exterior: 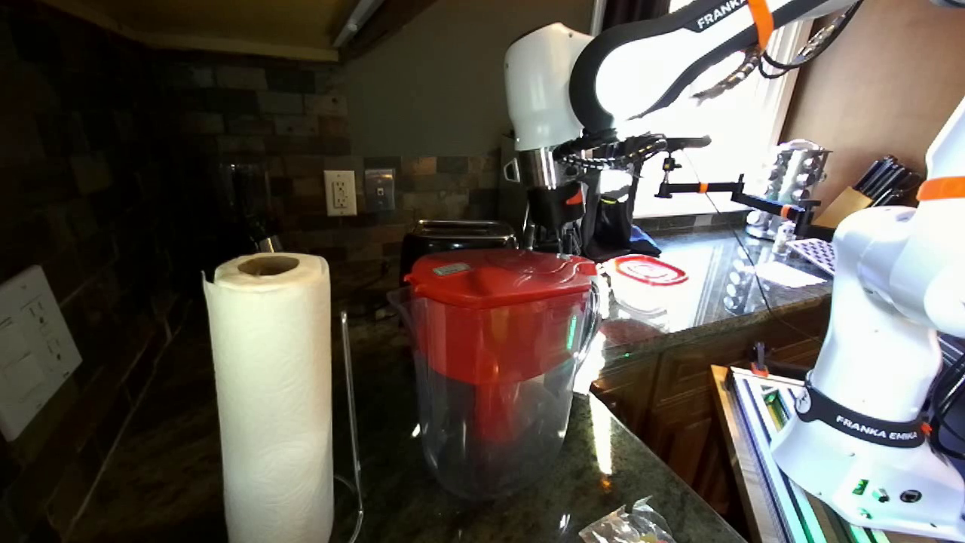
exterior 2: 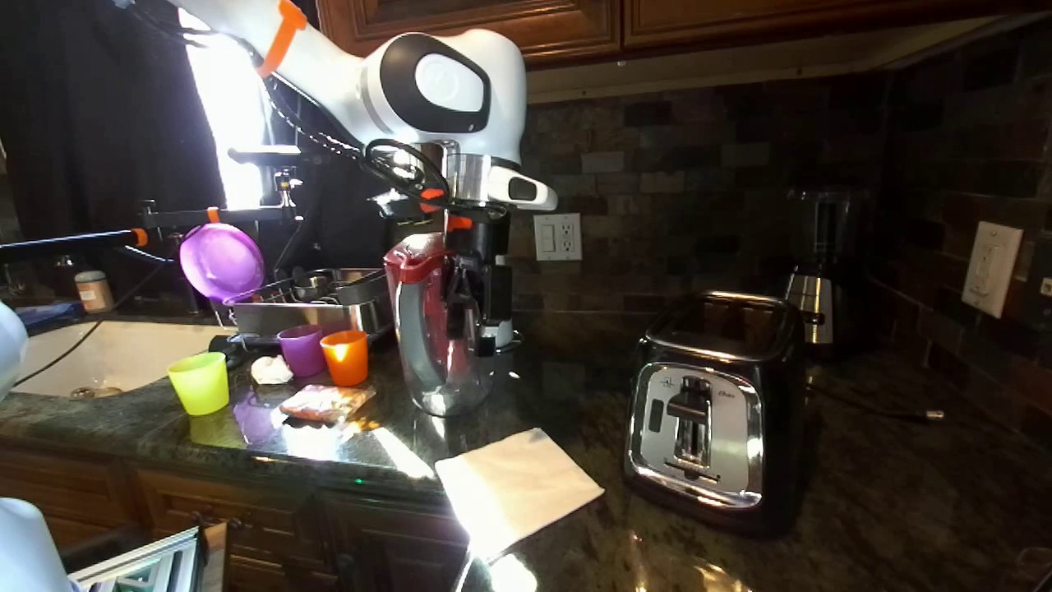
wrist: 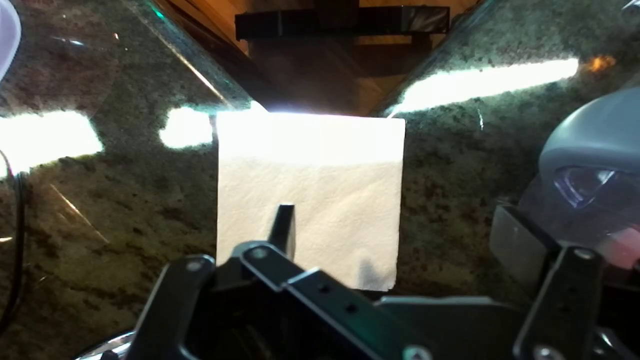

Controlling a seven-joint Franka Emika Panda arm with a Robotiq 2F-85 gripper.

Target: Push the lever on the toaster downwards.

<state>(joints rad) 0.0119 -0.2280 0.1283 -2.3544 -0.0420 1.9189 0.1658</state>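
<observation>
Toaster, boxy, round-cornered, glossy black and silvery, lever up; jaws spread apart

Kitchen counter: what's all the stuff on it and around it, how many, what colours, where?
toaster: 1, black and silver, on the counter
lever: 1, black, up on the toaster's front
pitcher: 1, clear and red, on the counter
paper sheet: 1, pale, on the counter
paper towel roll: 1, white, near the pitcher
tall appliance: 1, black-silver, in the corner
sink: 1, white, in the counter
dish rack: 1, silvery, beside the sink
round dish: 1, purple, by the dish rack
cups: 3, lime, purple, orange, near the sink
packet: 1, reddish, near the cups
container: 1, pale and red, beyond the pitcher
knife block: 1, tan, far back
arm: 1, white and black, overhead
end effector: 1, black, open, above the counter
</observation>
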